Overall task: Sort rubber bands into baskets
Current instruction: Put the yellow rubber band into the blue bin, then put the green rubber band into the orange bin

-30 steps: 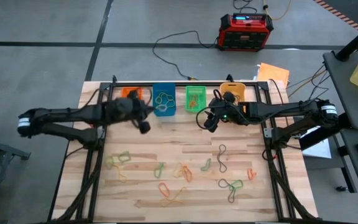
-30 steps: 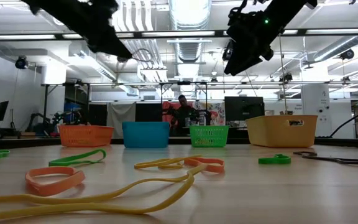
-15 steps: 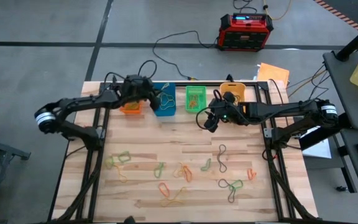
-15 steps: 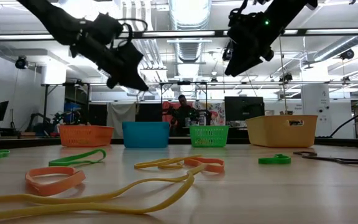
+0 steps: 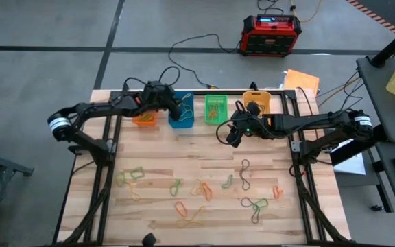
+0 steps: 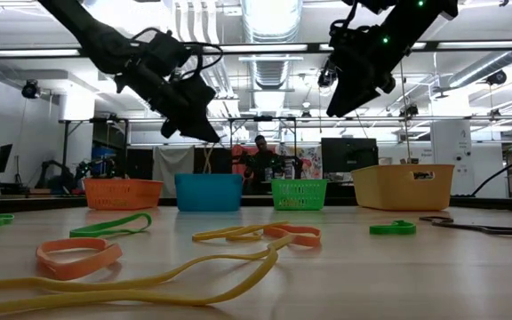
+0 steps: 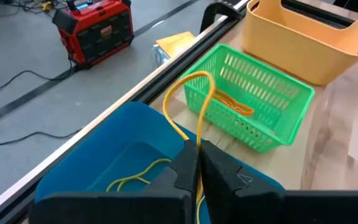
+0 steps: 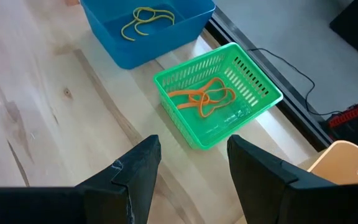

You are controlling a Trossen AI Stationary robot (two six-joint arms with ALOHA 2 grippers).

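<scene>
Upper centre of the high view, the left claw (image 7: pixel 193 163) pinches a thin yellow rubber band (image 7: pixel 194 102) above the blue rectangular plastic basket (image 7: pixel 98 163); the right claw (image 8: pixel 192 163) hovers released, upper right of centre.

Four baskets stand in a row along the table's (image 5: pixel 149 154) far edge. From left to right in the high view they are an outer basket (image 5: pixel 143 118), a second basket (image 5: pixel 182 117), a third basket (image 5: pixel 216 108) and a larger basket (image 5: pixel 257 101). A band (image 8: pixel 143 18) lies in the second basket, and another band (image 8: pixel 202 98) in the third. Loose rubber bands (image 5: pixel 202 189) lie scattered across the near half of the table. Behind the table, on the floor, sits a box (image 5: pixel 271 34) with a cable (image 5: pixel 184 48) running from it.
</scene>
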